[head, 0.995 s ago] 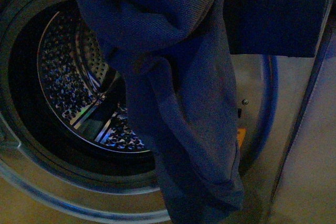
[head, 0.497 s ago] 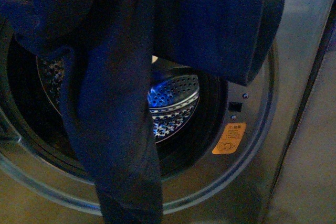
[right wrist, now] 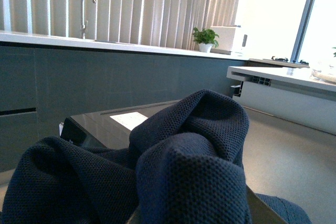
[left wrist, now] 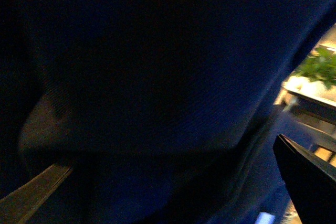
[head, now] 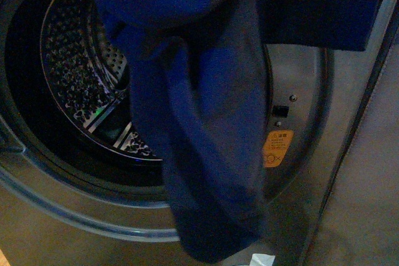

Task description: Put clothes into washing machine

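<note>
Navy-blue clothes hang centre frame before your washing machine; fabric smothers both grippers, so their hold can't be told.

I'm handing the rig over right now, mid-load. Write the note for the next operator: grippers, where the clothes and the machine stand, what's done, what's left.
Left gripper: buried in dark fabric, state cannot be told.
Right gripper: hidden under bunched fabric, state cannot be told.
Clothes: lifted, hanging in front of the washing machine, across the right part of its open porthole, lower end below the opening.
Drum: the visible part holds nothing.
Done: garment raised to the opening.
Left: get all of it into the drum, then release.
</note>
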Robot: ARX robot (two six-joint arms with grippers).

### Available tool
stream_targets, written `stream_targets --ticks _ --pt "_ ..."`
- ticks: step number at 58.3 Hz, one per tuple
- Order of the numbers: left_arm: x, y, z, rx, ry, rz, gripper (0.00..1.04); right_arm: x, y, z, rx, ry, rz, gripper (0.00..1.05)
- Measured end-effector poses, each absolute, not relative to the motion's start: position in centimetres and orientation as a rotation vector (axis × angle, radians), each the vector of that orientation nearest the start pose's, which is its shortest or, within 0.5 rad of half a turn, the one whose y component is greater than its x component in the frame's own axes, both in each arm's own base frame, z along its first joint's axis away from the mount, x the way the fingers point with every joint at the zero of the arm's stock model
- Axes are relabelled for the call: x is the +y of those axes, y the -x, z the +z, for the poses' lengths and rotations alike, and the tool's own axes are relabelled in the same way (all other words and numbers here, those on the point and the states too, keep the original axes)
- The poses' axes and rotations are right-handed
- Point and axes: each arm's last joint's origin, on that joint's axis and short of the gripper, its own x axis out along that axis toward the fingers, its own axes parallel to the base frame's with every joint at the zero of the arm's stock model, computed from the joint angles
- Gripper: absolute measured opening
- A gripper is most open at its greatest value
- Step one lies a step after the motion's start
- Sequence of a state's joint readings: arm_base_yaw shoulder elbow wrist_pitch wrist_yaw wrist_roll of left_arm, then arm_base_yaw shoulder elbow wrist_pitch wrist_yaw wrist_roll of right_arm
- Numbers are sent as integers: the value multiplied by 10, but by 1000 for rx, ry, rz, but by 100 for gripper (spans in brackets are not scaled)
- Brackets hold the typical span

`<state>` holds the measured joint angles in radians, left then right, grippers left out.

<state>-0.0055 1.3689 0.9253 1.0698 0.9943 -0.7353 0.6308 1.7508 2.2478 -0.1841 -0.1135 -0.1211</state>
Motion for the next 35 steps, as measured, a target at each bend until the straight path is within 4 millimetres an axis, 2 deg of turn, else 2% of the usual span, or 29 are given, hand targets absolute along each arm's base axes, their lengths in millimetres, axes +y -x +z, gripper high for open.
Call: stream_targets --ticks 6,10,23,35 --pt "-32 -265 371 -268 370 -1243 98 206 -277 563 -354 32 718 10" --pt "-36 -264 372 -242 402 -1252 98 206 -277 563 -355 32 718 10" --pt "-57 -277 364 -141 464 -1152 98 206 -277 563 -354 32 718 10" --pt "-85 -283 368 -172 365 -1012 98 206 -277 563 -354 33 717 10"
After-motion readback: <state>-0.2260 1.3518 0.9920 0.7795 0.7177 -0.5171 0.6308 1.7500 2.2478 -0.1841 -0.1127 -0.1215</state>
